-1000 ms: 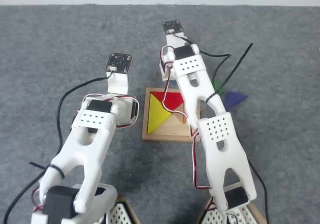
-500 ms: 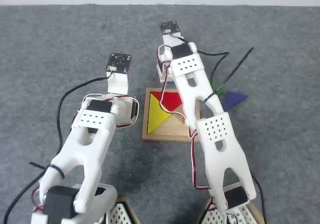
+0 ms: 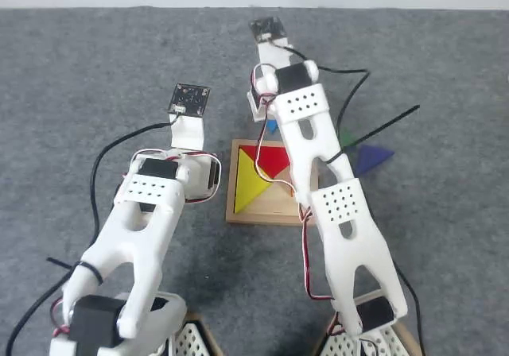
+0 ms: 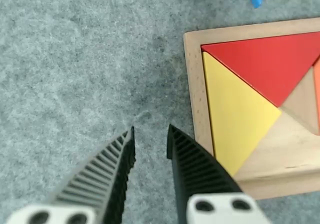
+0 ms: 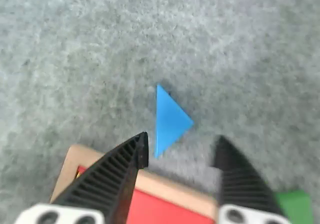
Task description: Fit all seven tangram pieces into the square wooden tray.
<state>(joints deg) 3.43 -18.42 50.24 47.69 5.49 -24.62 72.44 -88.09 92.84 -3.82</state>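
The blue triangle [image 5: 170, 120] lies flat on the grey bench [image 5: 75, 44], just outside the rim of the square wooden tray [image 4: 192, 84], which holds a red triangle [image 4: 265, 64] and a yellow triangle [image 4: 235, 119]. The right gripper [image 5: 181, 141] hangs over it, fingers spread wide and empty. The piece sits between them but nearer one finger, seemingly lined up for a pick. The left gripper [image 4: 151, 131], fingers slightly parted and empty, hovers beside the tray.

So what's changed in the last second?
The right arm rose beyond the far edge of the tray; its open tool is now over the blue triangle. Nothing grasped or released. Left arm, tray, red piece and yellow piece stayed put.
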